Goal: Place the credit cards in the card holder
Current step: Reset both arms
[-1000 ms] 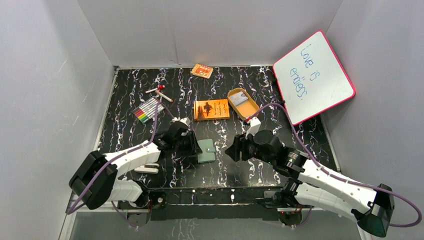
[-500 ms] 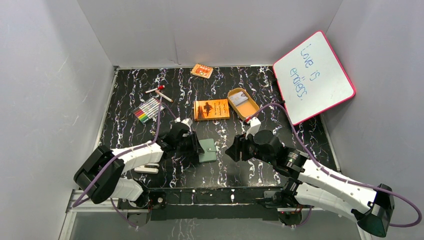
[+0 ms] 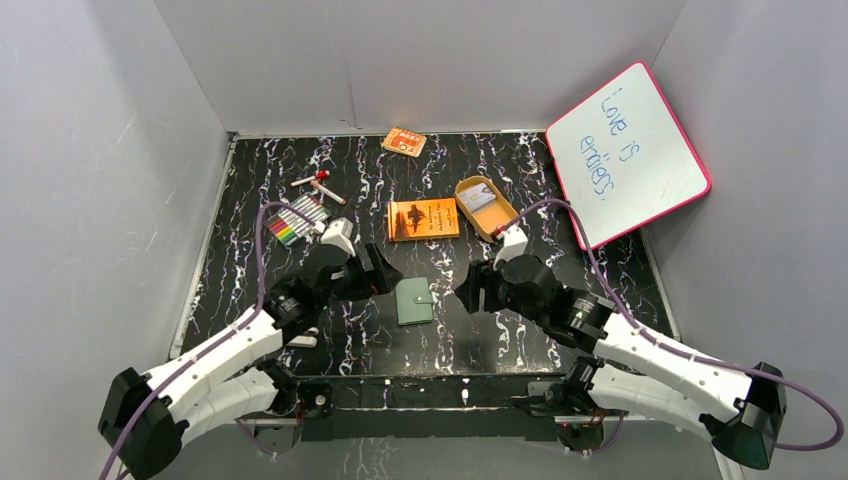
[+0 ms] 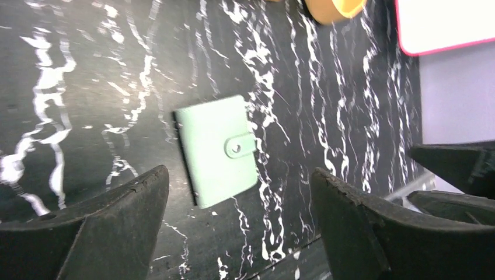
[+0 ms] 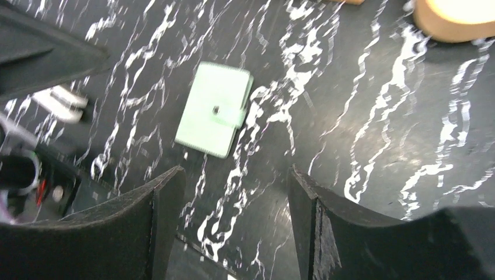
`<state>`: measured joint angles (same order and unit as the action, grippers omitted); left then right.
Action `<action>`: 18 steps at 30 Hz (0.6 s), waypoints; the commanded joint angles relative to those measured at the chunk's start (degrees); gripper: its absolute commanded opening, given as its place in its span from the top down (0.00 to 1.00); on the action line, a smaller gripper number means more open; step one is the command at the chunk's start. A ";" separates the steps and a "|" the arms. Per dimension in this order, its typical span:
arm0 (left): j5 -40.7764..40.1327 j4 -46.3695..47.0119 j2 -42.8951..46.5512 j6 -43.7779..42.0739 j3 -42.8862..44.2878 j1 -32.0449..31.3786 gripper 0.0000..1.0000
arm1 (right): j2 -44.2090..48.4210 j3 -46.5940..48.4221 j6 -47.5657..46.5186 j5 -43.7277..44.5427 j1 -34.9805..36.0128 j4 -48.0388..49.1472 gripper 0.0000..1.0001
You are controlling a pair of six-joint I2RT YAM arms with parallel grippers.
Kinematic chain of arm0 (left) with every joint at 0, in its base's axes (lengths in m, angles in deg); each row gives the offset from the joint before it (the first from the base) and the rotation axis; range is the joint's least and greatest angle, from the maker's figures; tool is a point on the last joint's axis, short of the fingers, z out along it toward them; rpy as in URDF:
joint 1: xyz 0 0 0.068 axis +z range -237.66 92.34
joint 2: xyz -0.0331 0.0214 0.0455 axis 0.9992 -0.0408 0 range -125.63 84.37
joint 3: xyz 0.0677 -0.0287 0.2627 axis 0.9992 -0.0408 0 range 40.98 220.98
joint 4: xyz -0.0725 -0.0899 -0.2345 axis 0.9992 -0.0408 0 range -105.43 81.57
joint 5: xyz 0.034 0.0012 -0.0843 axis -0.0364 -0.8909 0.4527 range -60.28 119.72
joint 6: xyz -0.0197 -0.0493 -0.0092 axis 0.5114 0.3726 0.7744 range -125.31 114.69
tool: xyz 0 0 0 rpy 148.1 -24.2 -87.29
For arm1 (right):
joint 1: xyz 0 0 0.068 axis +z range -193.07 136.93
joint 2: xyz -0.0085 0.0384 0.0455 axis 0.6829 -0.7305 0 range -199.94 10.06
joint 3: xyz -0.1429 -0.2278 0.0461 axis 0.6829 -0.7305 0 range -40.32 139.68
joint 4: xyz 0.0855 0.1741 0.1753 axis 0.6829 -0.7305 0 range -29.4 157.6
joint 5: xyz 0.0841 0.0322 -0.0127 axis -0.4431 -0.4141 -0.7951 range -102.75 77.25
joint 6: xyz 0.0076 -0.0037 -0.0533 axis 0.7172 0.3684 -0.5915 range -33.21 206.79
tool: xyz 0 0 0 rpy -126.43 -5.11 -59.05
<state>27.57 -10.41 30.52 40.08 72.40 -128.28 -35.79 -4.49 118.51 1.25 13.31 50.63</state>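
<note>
since the earlier frame the left gripper [image 3: 385,280] had drawn back from the holder [image 3: 413,301] toward the left, and its arm had swung out; the right gripper [image 3: 468,292] had shifted only slightly. the holder had barely moved. it lay flat on the table [image 3: 250,270] near the front edge, between the two grippers and touching neither, closed, with its tab [image 4: 239,146] snapped down. both pairs of fingers stood wide apart and held nothing.

step in hand, as judged: drawing back from the closed holder. to open it well, one gripper would pin the spine side flat while the other catches the tab's free end and lifts it off the snap. a pull without that hold would likely just drag the light holder across the slick surface. the fingers should come in low, as the tab sits nearly flush.

views compared: the top view alone showed both arms, the book [image 3: 423,219] and the tin [image 3: 497,222], which held a pale piece [image 3: 480,198], possibly cards; this could not be told. the left wrist view alone showed the snap stud and the dark spine edge clearly. the right wrist view was blurred but confirmed the holder closed.
</note>
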 commanded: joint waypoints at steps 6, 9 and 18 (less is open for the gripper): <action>-22.83 -26.30 0.92 11.82 12.08 0.11 0.10 | -11.39 16.67 3.04 32.41 0.21 -1.25 0.02; -27.17 -32.96 1.16 24.65 13.20 0.10 0.09 | -17.36 22.87 2.67 39.55 0.12 -3.60 0.01; -27.41 -37.98 -5.71 6.60 28.70 0.15 0.06 | -26.89 35.34 -12.86 16.04 -10.45 11.12 0.02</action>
<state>3.99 -44.01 28.51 57.35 90.81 -128.26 -60.44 23.45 113.25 27.37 7.78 53.47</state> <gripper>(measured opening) 0.925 0.984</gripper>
